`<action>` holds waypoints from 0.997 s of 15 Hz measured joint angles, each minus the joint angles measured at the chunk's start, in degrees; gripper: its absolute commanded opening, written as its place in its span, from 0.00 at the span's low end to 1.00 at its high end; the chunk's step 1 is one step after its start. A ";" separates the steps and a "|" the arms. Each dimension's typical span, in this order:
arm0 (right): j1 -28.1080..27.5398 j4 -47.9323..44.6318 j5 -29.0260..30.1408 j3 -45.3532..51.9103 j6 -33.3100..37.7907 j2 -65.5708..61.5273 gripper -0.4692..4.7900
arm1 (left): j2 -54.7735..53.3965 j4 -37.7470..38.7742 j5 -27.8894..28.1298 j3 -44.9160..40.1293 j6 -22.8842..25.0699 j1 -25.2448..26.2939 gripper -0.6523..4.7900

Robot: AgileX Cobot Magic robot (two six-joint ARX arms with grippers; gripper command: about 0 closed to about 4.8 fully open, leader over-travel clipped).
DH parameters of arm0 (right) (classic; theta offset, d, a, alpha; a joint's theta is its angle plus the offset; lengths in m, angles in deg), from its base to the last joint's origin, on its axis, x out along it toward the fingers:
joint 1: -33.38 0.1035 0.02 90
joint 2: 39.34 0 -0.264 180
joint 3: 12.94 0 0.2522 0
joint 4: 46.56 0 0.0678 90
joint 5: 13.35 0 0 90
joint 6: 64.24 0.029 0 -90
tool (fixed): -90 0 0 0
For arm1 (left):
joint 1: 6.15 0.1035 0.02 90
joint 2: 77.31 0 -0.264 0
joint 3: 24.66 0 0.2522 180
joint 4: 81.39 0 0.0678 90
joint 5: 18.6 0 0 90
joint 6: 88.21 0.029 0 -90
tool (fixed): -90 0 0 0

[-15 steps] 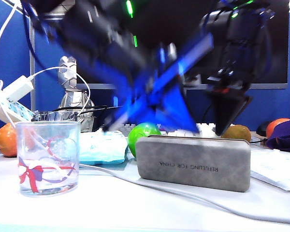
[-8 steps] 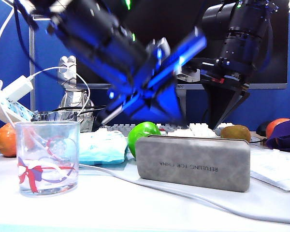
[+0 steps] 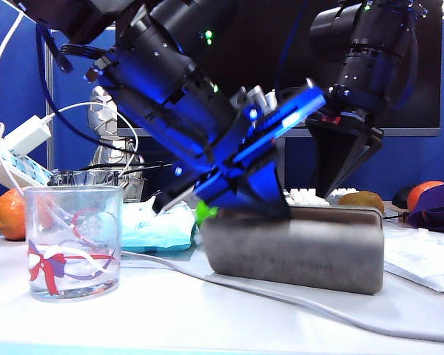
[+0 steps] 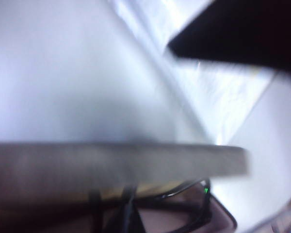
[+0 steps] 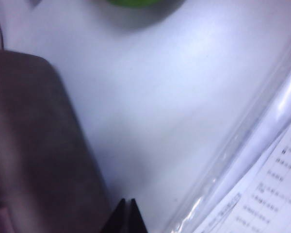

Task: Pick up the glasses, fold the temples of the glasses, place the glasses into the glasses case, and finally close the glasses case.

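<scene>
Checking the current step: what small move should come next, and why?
Probably the shut left gripper keeps pushing the grey suede-like glasses case open. The left wrist view shows the black-framed glasses inside the opening case. The shut right gripper is behind it.

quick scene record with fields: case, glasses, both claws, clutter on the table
case: glasses case on table, coming open toward the camera
glasses: dark frame visible under lid edge in left wrist view
left claw: left claw shut, pushing case open from the gap
right claw: right claw shut, at case's far edge
clutter: tumbler, blue packet, white cable
</scene>
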 measured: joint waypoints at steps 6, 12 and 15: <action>0.00 2.91 2.12 -0.37 2.05 5.49 0.09 | -0.24 2.93 -1.90 -0.13 0.02 0.02 0.12; 0.02 12.79 8.11 -0.31 5.60 6.32 0.11 | -0.24 4.72 -7.02 -0.13 0.02 0.02 0.12; 0.13 16.31 12.92 -0.09 3.48 6.34 0.42 | -0.24 7.02 -8.28 -0.13 0.02 0.02 0.12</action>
